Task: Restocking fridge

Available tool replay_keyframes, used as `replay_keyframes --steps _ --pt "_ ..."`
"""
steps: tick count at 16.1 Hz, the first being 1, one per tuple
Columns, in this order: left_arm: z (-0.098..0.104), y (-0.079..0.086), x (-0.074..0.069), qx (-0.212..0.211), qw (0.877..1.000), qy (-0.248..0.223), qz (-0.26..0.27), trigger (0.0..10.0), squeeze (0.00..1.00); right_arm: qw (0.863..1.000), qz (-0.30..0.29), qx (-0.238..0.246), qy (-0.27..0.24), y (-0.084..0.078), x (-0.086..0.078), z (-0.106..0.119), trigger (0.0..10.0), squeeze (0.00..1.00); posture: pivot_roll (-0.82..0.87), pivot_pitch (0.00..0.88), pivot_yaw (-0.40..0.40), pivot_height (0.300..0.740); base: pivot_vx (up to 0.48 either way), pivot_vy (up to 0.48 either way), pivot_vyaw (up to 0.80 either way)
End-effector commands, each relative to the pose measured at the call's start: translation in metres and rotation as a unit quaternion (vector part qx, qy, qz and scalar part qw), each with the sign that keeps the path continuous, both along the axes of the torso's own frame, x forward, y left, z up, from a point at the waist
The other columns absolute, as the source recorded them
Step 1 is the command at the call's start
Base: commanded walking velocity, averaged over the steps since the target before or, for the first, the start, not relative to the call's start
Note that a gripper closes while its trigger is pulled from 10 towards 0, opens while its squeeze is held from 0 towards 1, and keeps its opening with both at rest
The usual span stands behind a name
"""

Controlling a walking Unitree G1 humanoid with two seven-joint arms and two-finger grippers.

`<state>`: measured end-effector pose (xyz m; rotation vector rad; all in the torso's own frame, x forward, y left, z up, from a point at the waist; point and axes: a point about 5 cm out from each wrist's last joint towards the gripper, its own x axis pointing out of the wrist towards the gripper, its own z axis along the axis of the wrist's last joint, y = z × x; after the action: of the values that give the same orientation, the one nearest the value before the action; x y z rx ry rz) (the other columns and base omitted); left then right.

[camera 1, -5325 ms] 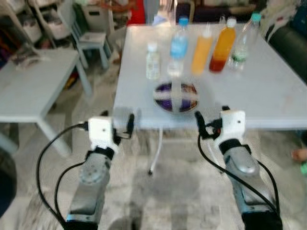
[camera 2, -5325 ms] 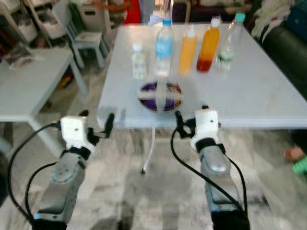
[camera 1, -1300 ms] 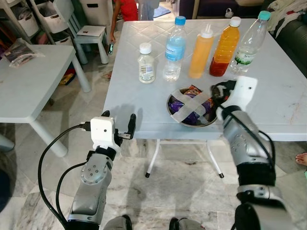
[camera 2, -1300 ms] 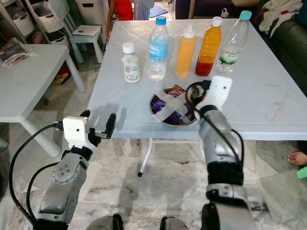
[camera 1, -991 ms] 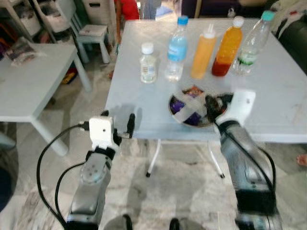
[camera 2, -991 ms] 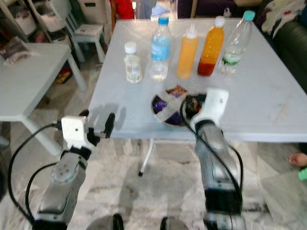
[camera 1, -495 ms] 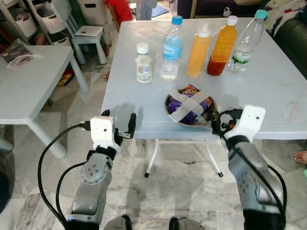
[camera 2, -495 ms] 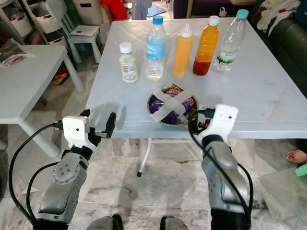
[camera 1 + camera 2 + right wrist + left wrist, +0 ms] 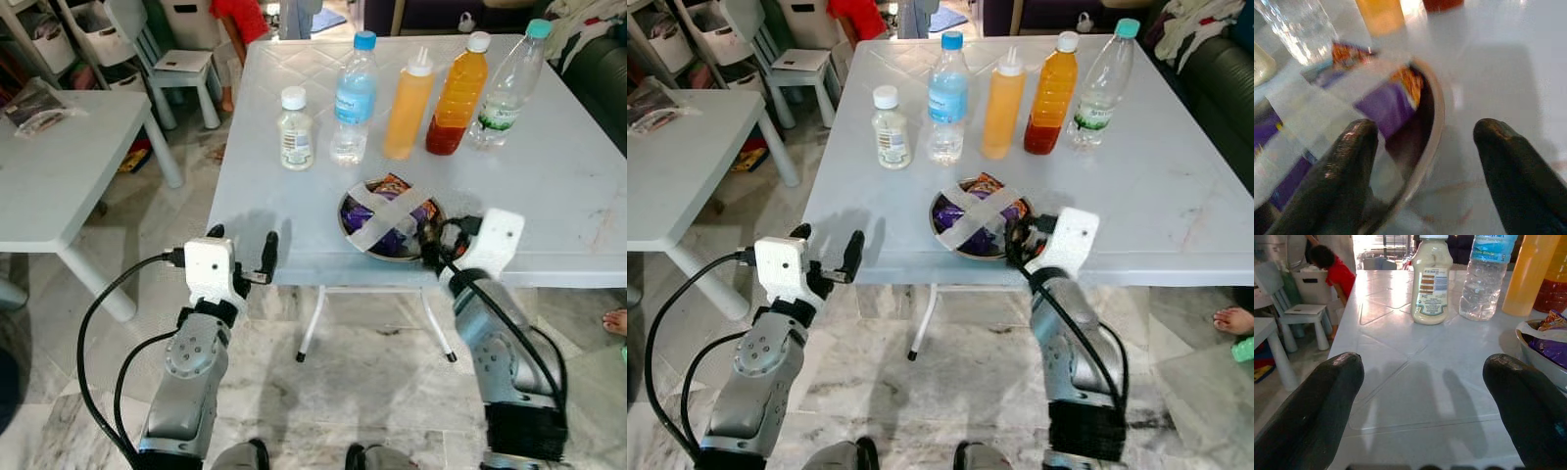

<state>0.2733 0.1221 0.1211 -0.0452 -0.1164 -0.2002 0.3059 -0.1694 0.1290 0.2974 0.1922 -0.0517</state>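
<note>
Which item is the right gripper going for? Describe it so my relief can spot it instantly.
On the big white table, look in front of the row of five bottles, near the front edge. There sits a round metal bowl of purple snack packets, right gripper open at its rim. It is the only bowl, crossed by two strips of pale tape.

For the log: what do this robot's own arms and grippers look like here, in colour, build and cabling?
Both arms are silver-grey metal with rounded joint housings. Each ends in a white boxy wrist block carrying two long black fingers: left gripper, right gripper. Loose black cables loop from each white block back along the forearm. The right arm has a black cuff lower down. In the wrist views the fingers look shiny black and rounded.
</note>
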Motion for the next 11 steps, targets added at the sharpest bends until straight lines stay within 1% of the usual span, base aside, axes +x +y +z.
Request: replay_keyframes --steps 1,2,3,5,7,8,9,10,11 --pt "0.002 0.0 -0.002 0.002 1.0 -0.002 -0.002 10.0 0.0 1.0 0.0 0.008 0.011 0.0 0.0 -0.003 0.0 0.0 -0.07 0.136 0.04 0.74 0.0 0.0 0.0" --pt "0.002 0.001 -0.002 0.003 1.0 -0.002 -0.002 10.0 0.0 0.999 -0.005 0.016 0.029 0.0 0.0 -0.009 2.0 0.0 -0.07 0.138 0.041 0.74 0.0 0.0 0.0" --pt "0.002 0.001 -0.002 0.003 1.0 -0.002 -0.002 10.0 0.0 0.999 -0.005 0.018 0.038 0.0 0.0 -0.011 2.5 0.0 -0.07 0.138 0.041 0.74 0.0 0.0 0.0" --pt "0.002 0.001 -0.002 0.004 1.0 -0.002 -0.002 10.0 0.0 0.999 -0.002 0.018 0.047 0.0 0.0 -0.015 2.4 0.0 -0.07 0.139 0.04 0.74 0.0 0.0 0.0" --pt "0.002 0.001 -0.002 0.004 1.0 -0.002 -0.002 10.0 0.0 0.998 0.002 0.02 0.058 0.0 0.003 -0.017 1.8 0.0 -0.07 0.139 0.039 0.74 0.0 0.0 0.0" --pt "0.002 0.001 -0.002 0.004 1.0 -0.002 -0.003 10.0 0.0 0.998 -0.004 0.019 0.061 -0.003 0.005 -0.015 1.5 0.0 -0.07 0.139 0.039 0.74 0.0 0.0 0.0" --pt "0.002 0.0 -0.002 0.004 1.0 -0.002 -0.003 10.0 0.0 0.998 -0.013 0.021 0.063 -0.005 0.006 -0.014 0.8 0.0 -0.07 0.139 0.039 0.74 0.0 0.0 0.0" --pt "0.002 0.0 -0.002 0.004 1.0 -0.002 -0.003 10.0 0.0 0.997 -0.013 0.034 0.065 -0.005 0.008 -0.012 0.0 0.0 -0.07 0.139 0.038 0.74 0.0 0.0 0.0" --pt "0.002 0.001 -0.002 0.004 1.0 -0.002 -0.002 10.0 0.0 0.997 -0.011 0.034 0.064 -0.005 0.009 -0.011 0.0 0.0 -0.07 0.139 0.038 0.74 0.0 0.0 0.0"
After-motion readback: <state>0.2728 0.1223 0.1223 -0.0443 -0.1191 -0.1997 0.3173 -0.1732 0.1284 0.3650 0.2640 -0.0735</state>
